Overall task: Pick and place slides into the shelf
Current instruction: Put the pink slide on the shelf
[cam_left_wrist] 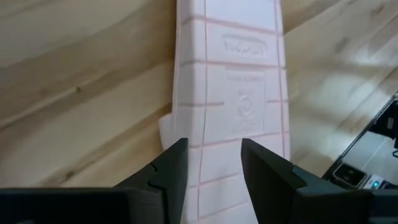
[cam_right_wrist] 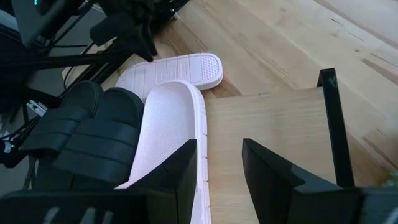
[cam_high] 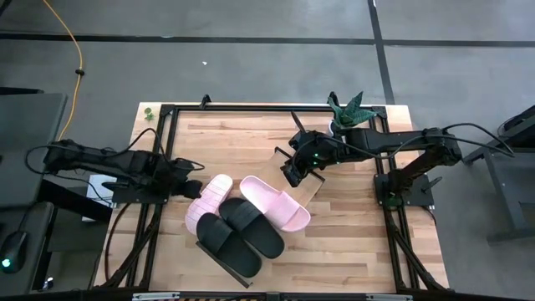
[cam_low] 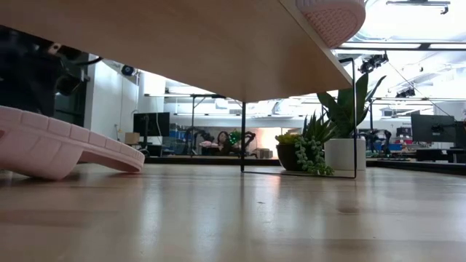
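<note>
On the left of the table (cam_high: pixel 351 242) we see the left gripper (cam_high: pixel 194 186) low at the near end of an upturned pink slide (cam_high: pixel 207 203). In the left wrist view its two dark fingers (cam_left_wrist: pixel 169 169) stand partly apart with the pink sole (cam_left_wrist: pixel 233 93) between and beyond them; we cannot tell whether they actually pinch it. That sole lies bottom up, scored with thin cross and lengthwise lines, and carries a moulded oval logo and smaller raised lettering below it, none of which we can read.

Moving right, the two black slides (cam_high: pixel 238 234) lie side by side on the shelf (cam_high: pixel 311 189), matte, with wide ribbed straps, their toes toward the table's back left. Just beside them the second pink slide (cam_high: pixel 276 203) lies right way up on the same board, its smooth broad strap facing upward. The shelf is a light-wood board with a thin black frame, lying at a slant across the table's middle; the low view shows its underside raised above the tabletop.

Further right, the right gripper (cam_high: pixel 292 173) hangs over the shelf's far end. Its fingers (cam_right_wrist: pixel 180 174) are partly open with nothing held between them. Behind that arm stands a potted plant (cam_high: pixel 344 110).
</note>
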